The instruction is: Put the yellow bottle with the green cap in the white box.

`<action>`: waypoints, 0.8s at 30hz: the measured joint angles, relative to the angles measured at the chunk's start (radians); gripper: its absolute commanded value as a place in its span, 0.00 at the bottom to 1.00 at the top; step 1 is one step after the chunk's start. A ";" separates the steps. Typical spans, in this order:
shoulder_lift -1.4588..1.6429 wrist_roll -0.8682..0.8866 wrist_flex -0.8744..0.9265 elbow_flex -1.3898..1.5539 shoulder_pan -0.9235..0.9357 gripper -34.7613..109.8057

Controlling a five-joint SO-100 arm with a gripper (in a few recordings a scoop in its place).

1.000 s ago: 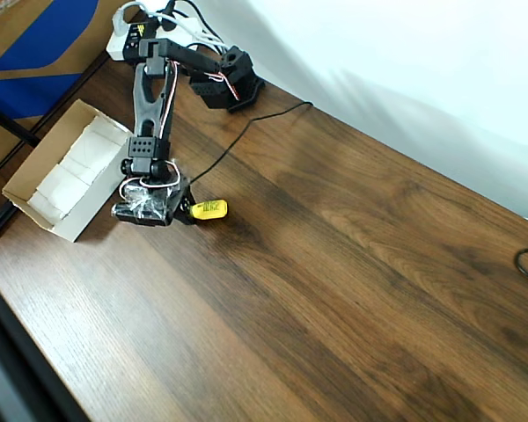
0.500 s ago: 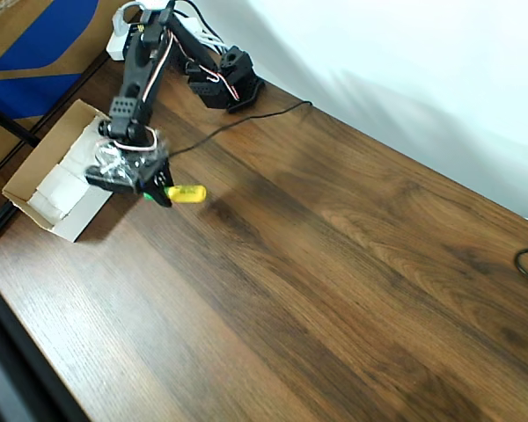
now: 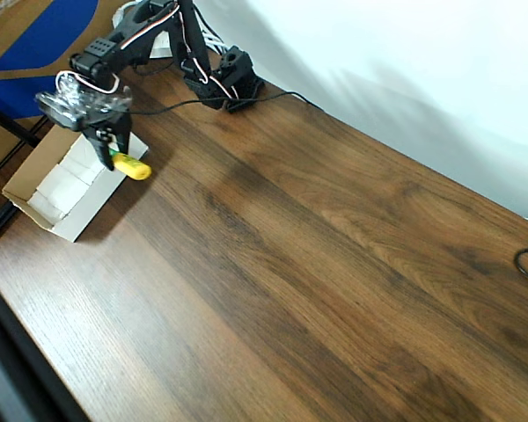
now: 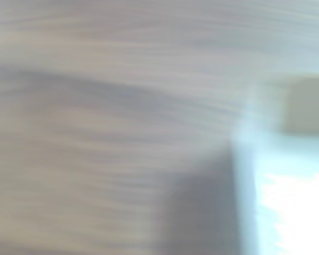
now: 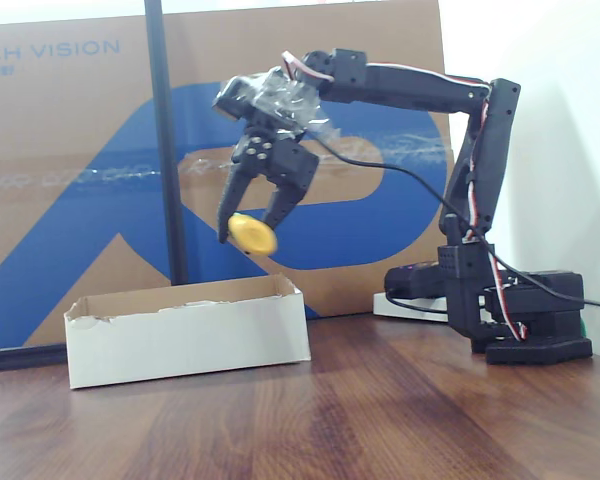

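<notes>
Since the earlier frames, the gripper (image 3: pixel 114 151) has swung up off the wooden table (image 3: pixel 334 264) and toward the white box (image 3: pixel 35 204), carrying the yellow bottle with the green cap (image 3: pixel 129 167) clamped between its fingers. That bottle now hangs in the air, held near its cap end, its yellow body sticking out beyond the fingertips over the box's near wall. Released here, it could strike that edge and tumble back onto the table; the off-centre grip may also let it slip.

One yellow bottle with the green cap (image 3: pixel 132 166), one white box (image 3: pixel 35 210), one gripper (image 3: pixel 114 151), one brown-and-blue cardboard panel (image 5: pixel 70 200), one wooden table (image 3: pixel 317 264).
</notes>
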 measured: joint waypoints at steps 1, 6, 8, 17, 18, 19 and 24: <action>-0.002 0.008 0.000 -0.002 0.032 0.24; -0.071 0.012 -0.051 -0.032 0.190 0.24; -0.075 0.012 -0.055 -0.038 0.219 0.24; -0.206 0.028 -0.173 -0.058 0.448 0.24; -0.227 0.028 -0.183 -0.069 0.463 0.24; -0.252 0.029 -0.189 -0.084 0.482 0.24; -0.383 0.049 -0.186 -0.212 0.538 0.24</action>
